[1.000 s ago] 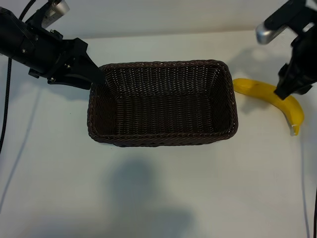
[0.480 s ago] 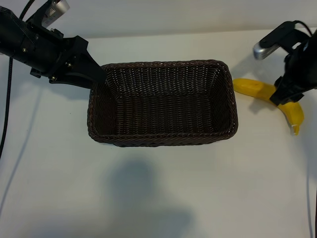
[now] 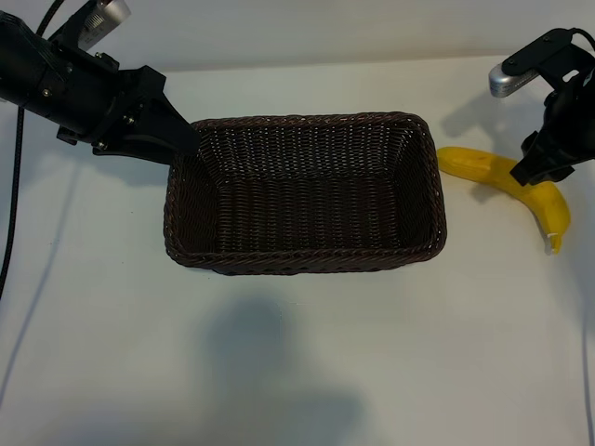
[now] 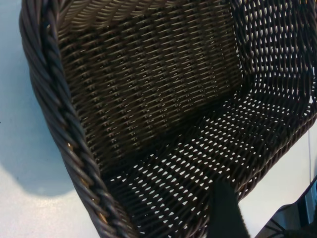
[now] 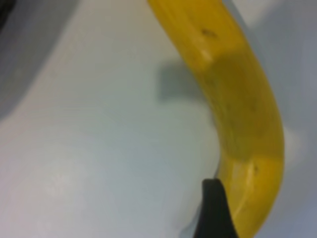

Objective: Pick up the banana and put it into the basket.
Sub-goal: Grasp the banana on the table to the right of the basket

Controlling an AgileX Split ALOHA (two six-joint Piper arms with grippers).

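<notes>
Over the banana point(image 3: 507, 181), the right end effector point(image 3: 532, 169) has descended.

**Banana close under the right wrist**

The banana point(image 5: 233, 94) fills much of the right wrist view, a bright yellow curve lying on the pale table point(image 5: 99, 148). Its skin shows a few small dark specks and a flat facet along its length. Part of its middle lies in shade, and a soft shadow falls on the table beside it. One dark fingertip point(image 5: 213, 210) of the right gripper stands just against the inner side of the banana's curve; whether it touches cannot be told. The other finger is not seen.
</notes>
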